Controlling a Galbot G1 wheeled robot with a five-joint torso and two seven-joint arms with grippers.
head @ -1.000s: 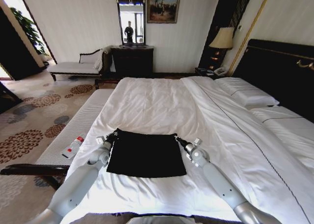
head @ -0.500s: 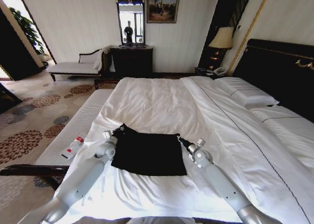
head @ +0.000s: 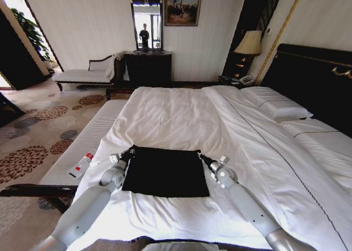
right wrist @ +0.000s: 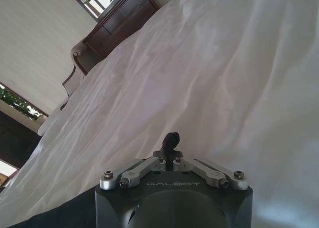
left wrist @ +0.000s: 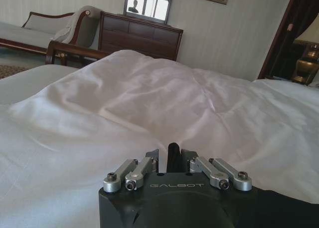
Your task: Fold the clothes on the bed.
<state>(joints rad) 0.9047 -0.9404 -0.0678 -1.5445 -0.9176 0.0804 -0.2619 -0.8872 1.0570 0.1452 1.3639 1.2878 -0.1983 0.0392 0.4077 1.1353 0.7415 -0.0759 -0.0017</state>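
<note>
Two grippers are at the far corners of the black T-shirt — left gripper opening, right gripper clamped on cloth. It lies flat on the bed near me, stretching back between my arms.

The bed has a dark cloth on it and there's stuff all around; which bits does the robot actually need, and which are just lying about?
Part of the job:
black T-shirt
bed
left claw, opening at its far left corner
right claw, shut on its far right corner

Just lying about:
bottle on the bench
lamp
chaise longue
</note>
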